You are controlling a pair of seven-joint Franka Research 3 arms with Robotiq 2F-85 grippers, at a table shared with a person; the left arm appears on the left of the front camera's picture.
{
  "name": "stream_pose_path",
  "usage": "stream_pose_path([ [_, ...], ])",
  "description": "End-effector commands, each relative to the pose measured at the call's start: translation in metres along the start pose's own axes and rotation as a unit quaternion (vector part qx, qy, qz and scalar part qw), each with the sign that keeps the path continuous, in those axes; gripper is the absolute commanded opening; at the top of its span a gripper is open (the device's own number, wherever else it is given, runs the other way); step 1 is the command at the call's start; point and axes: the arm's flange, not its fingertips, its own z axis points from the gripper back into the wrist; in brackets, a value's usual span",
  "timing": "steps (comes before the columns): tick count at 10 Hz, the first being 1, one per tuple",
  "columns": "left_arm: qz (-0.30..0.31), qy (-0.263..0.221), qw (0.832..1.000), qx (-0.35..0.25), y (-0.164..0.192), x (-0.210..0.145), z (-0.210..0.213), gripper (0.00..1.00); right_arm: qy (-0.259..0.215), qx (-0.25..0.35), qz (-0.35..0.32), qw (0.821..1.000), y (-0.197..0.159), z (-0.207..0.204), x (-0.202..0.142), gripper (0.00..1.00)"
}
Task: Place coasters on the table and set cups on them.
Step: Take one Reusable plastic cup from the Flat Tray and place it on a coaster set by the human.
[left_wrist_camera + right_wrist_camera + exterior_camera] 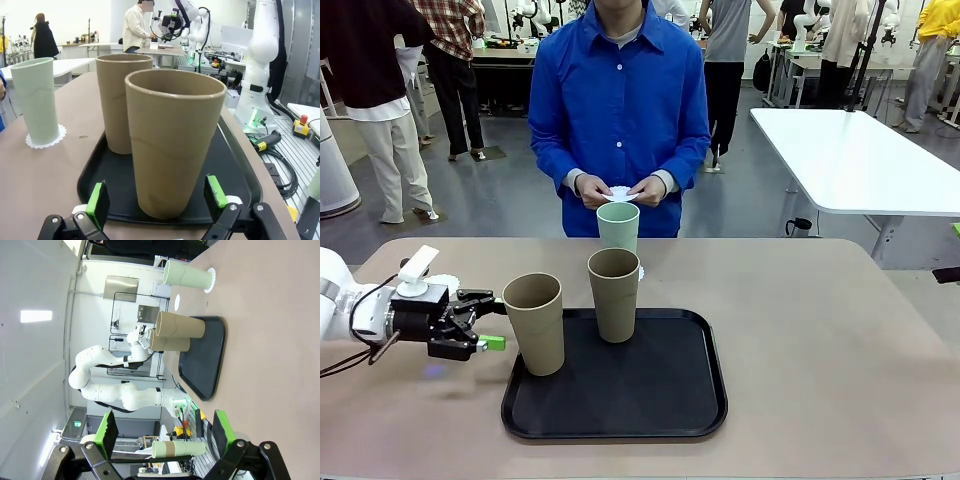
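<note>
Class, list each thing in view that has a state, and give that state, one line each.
left gripper: open, beside the nearer tan cup, not touching
right gripper: open, holding nothing
nearer tan cup: upright, empty, on the black tray
farther tan cup: upright, empty, on the tray
mint green cup: upright on a coaster on the table
second coaster: held by the person, not yet laid

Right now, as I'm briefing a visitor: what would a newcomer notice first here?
The left gripper hangs open, aimed at a tan cup on the black tray, a second tan cup behind it. Beyond the tray, a mint cup stands on a coaster, and the person holds another coaster.
</note>
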Motion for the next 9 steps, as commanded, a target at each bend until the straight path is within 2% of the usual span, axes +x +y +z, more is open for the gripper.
stream_pose_path([
  [1, -0.007, 0.014, 1.0, -0.011, -0.006, -0.003, -0.007, 1.0, 0.0, 0.005, 0.001, 1.0, 0.0, -0.001, -0.001, 1.0],
  [9, -0.015, 0.005, 1.0, -0.016, 0.005, -0.007, -0.022, 1.0, 0.0, 0.005, 0.001, 1.0, 0.0, -0.001, -0.001, 1.0],
])
